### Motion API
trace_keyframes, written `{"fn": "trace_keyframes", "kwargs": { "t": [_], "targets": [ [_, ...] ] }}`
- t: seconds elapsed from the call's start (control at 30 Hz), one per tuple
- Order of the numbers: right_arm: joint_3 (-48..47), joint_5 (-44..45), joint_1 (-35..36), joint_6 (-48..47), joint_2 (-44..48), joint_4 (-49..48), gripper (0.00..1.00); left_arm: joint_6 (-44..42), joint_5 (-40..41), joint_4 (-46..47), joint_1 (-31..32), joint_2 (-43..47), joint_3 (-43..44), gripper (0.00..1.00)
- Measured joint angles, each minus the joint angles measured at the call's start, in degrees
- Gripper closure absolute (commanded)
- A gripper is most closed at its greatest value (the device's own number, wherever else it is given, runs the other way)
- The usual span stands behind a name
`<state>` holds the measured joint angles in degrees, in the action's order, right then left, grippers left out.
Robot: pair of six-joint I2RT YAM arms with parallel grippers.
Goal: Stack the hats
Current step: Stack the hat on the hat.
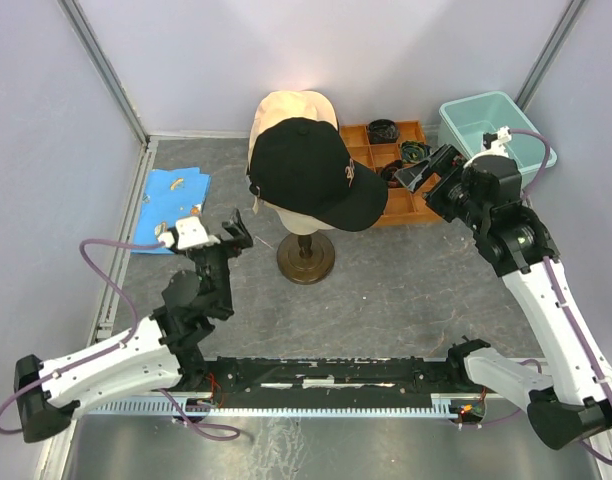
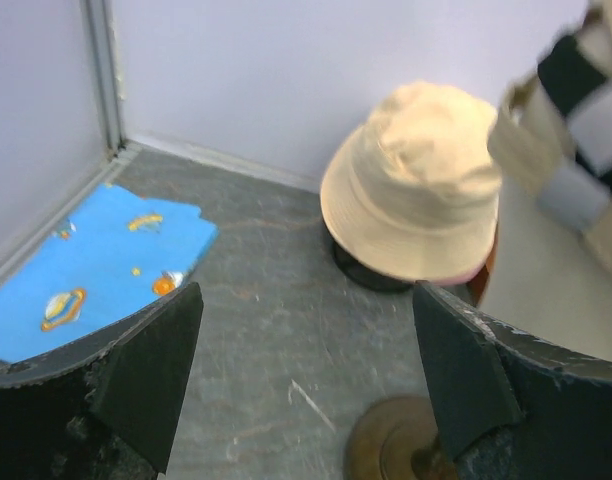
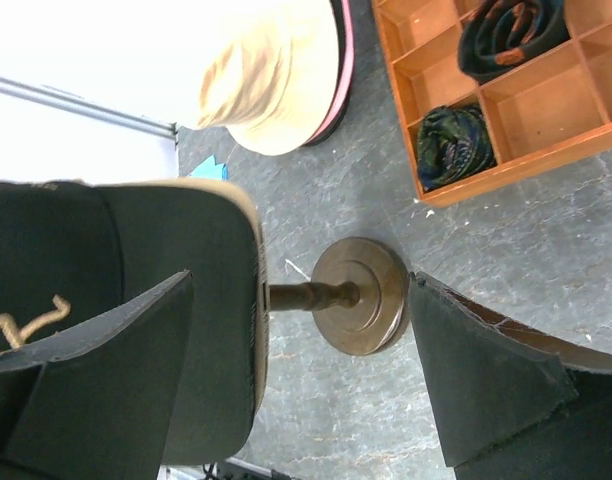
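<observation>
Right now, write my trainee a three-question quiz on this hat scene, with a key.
1. True or false: the black cap sits on the mannequin head.
2. What lies right behind the mannequin head in the top view? A. the beige hat B. the blue cloth C. the teal tub
3. Fill in the blank: the left gripper and the right gripper both stand ___, with nothing held between their fingers.

Key: 1 true; 2 A; 3 open.
</observation>
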<state>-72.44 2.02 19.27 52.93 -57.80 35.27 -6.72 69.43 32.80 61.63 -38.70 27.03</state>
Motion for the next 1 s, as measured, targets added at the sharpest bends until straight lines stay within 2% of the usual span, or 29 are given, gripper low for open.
{"fn": "trace_keyframes", "kwargs": {
  "t": [0.13, 0.3, 0.53, 0.77, 1.0],
  "targets": [
    [0.02, -2.43, -3.52, -0.07, -2.34, -1.01, 0.07, 4.48, -7.45, -10.08, -8.83, -2.71, 8.83, 0.07],
    [0.02, -5.70, -6.49, -0.04, -4.59, -1.95, 0.07, 11.85, -21.68, -24.90, -18.21, -7.45, 22.45, 0.08],
    [0.07, -10.43, -9.49, 0.31, -5.31, -3.56, 0.06, 16.50, -33.14, -37.48, -20.85, -7.02, 29.57, 0.08],
    [0.92, -14.05, -10.23, 1.27, -7.98, -5.53, 0.06, 20.76, -42.66, -50.64, -23.41, -12.68, 45.86, 0.13],
    [1.88, -16.26, -10.45, 2.38, -8.48, -6.97, 0.06, 24.87, -57.96, -60.89, -33.75, -18.01, 57.18, 0.15]
  ]
}}
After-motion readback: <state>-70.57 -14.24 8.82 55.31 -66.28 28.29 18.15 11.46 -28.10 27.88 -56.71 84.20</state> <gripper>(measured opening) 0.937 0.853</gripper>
